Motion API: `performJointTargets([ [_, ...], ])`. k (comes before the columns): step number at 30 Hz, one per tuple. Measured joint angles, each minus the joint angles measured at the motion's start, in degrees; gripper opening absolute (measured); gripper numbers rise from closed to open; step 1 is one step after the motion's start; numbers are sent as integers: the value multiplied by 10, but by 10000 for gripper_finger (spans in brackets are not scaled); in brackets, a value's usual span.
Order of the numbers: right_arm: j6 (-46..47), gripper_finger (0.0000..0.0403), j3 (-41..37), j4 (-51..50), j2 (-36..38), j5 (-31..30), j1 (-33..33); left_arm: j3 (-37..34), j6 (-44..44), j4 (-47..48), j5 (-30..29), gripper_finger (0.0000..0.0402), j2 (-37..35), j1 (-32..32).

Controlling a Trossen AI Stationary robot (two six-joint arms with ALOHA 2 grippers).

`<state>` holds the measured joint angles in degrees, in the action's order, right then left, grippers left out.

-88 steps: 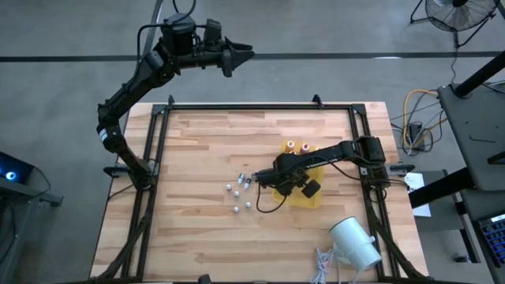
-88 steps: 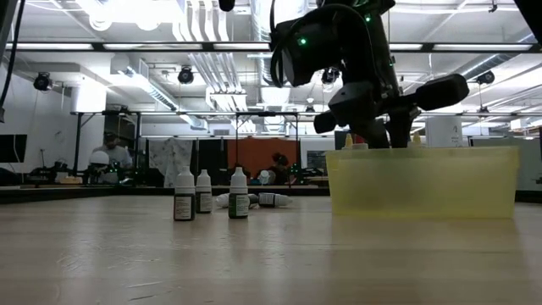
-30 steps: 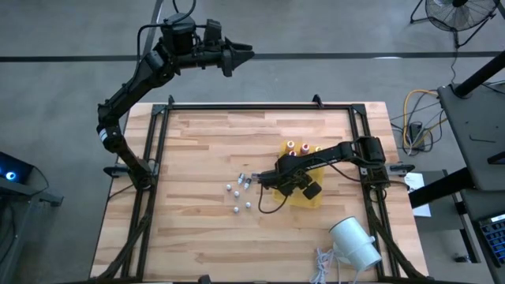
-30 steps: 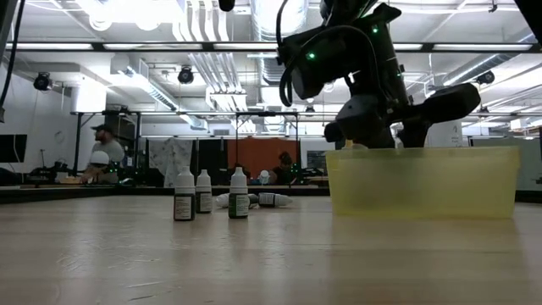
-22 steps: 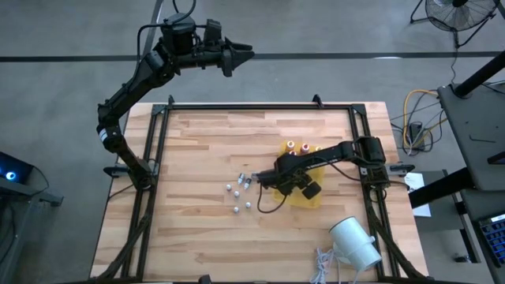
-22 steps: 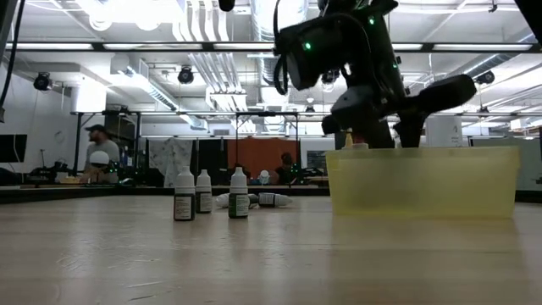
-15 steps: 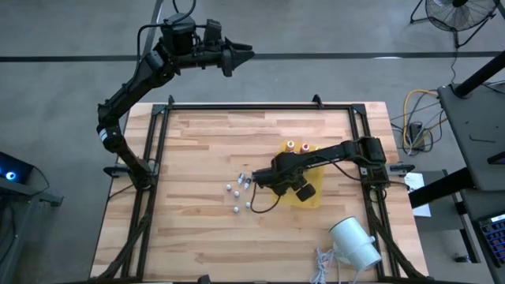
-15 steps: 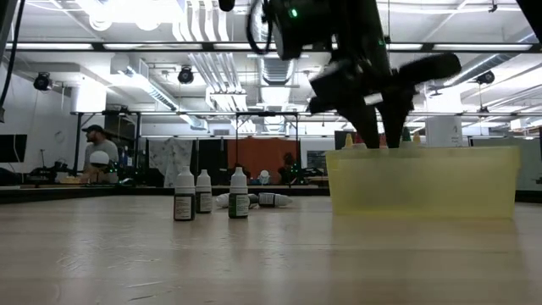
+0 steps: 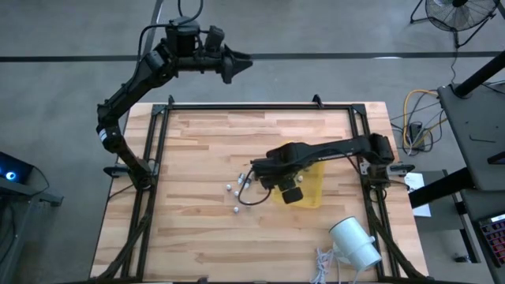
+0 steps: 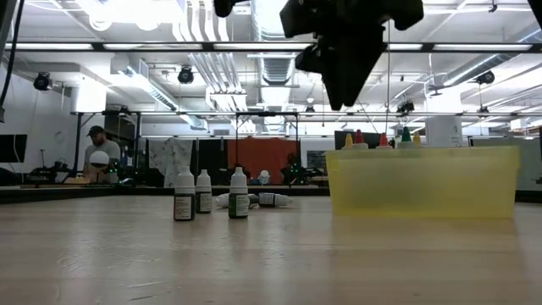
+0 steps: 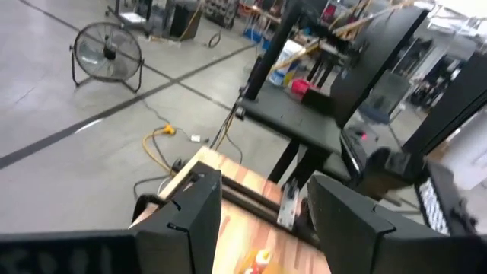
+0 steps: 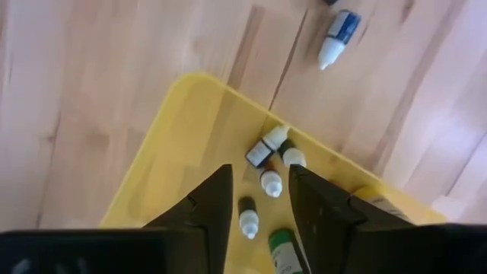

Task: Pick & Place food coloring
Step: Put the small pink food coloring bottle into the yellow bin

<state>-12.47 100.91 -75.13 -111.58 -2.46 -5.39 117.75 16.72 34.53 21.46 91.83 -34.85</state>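
The right gripper [image 12: 259, 199] hangs over the yellow bin [image 9: 314, 186], its jaws slightly apart and holding nothing. Below them small vials [image 12: 268, 166] lie in the bin's corner; another vial [image 12: 335, 37] lies outside on the table [image 9: 197, 158]. The low view shows three bottles [image 10: 207, 194] standing upright beside the bin. The left gripper [image 9: 237, 61], jaws apart and empty, is raised beyond the table's far edge.

Perhaps 4 vials [image 12: 262, 181] in tray [image 12: 171, 152]; others [image 9: 235, 189] left.
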Motion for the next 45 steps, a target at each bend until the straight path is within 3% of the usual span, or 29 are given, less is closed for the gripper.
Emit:
performJointTargets([
  [19, 91, 117, -119, 137, 62, -1, 4, 0, -63, 58, 11, 168, -18, 30],
  [27, 95, 127, -161, 182, 104, -2, 31, -15, -98, 113, -45, 168, -51, 66],
  [33, 107, 129, -189, 240, 151, -2, 63, -112, -105, 61, -88, 168, -112, 101],
  [45, 148, 142, -196, 315, 222, -1, 103, -428, -45, -199, -95, 168, -293, 121],
])
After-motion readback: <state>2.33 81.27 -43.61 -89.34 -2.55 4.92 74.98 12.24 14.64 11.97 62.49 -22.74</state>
